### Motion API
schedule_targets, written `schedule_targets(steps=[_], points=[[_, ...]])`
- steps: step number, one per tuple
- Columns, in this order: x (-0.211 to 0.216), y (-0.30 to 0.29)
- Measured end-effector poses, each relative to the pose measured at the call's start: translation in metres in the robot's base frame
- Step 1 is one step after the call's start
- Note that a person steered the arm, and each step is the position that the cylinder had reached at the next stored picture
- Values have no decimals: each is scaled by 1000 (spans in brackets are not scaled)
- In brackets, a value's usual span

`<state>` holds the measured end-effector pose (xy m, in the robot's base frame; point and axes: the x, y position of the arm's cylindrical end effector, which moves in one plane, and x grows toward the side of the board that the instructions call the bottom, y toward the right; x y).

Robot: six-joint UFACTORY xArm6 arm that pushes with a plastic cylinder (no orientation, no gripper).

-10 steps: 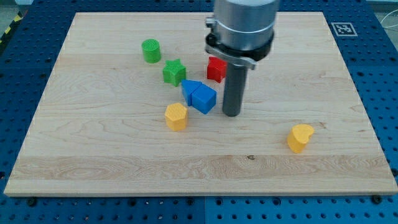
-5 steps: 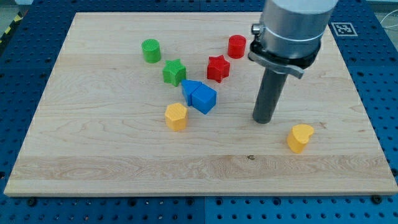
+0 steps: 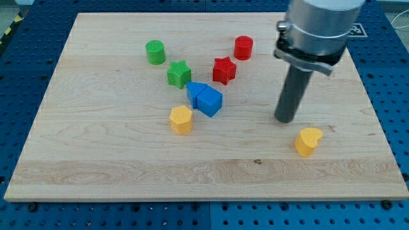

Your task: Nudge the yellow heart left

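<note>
Nearest the view's bottom edge lies a bare stretch of the wooden table, its pale board resting on a blue perforated surface.

Going up the view, the yellow heart comes first. It sits toward the view's right on the table, well apart from all the other blocks.

Just above it and slightly toward the view's left is my tip, the lower end of the dark rod, resting on the table near the heart but apart from it, with a small strip of board showing between them. There is no gripper on this arm, so nothing is open, closed or held; the rod merely stands upright under its grey cylindrical mount.

At about the same depth, toward the view's left of centre, sits the yellow hexagonal block. Just above it are two blue blocks touching each other: a blue cube-like block and, tucked behind it on its left, a second blue block whose shape I cannot tell.

Farther up are the green star and the red star, apart from each other. Farthest are the green cylinder and the red cylinder.
</note>
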<state>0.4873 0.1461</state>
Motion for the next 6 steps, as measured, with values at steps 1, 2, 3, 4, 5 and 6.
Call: schedule_targets(steps=[1,2,3,4,5,6], points=[[0,32],[24,61],[58,67],[77,67],[81,51],[81,31]])
